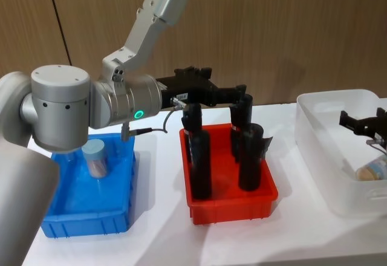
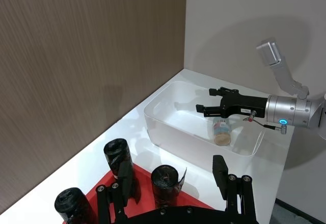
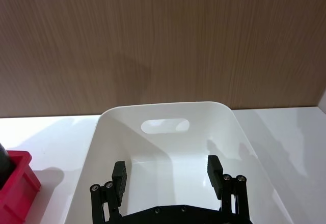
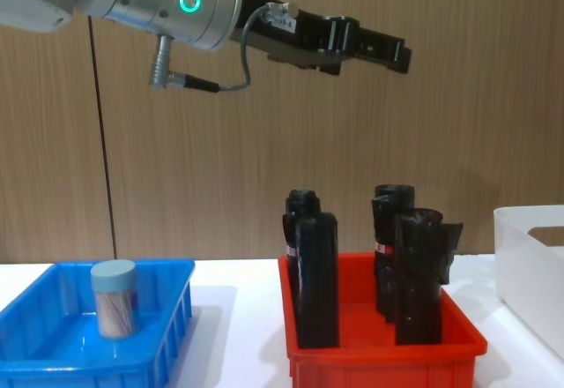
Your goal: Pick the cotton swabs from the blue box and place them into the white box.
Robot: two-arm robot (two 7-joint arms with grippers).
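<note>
One cotton swab container [image 1: 95,158] [image 4: 115,298] stands upright in the blue box [image 1: 72,214] [image 4: 167,317] at the left. Another cotton swab container [image 1: 372,170] [image 2: 222,131] lies on its side in the white box [image 1: 320,151] [image 2: 168,132] [image 3: 102,132] [image 4: 529,256] at the right. My right gripper [image 1: 357,121] [image 2: 205,100] [image 3: 166,163] hovers open just above that box, holding nothing. My left gripper [image 1: 242,94] [image 2: 165,175] [image 4: 397,53] is open and empty, stretched out high above the red bin, away from the blue box.
A red bin [image 1: 233,205] [image 4: 379,353] with several tall black bottles [image 1: 201,163] [image 4: 315,278] [image 2: 118,163] stands between the two boxes. A wooden wall runs close behind the white table.
</note>
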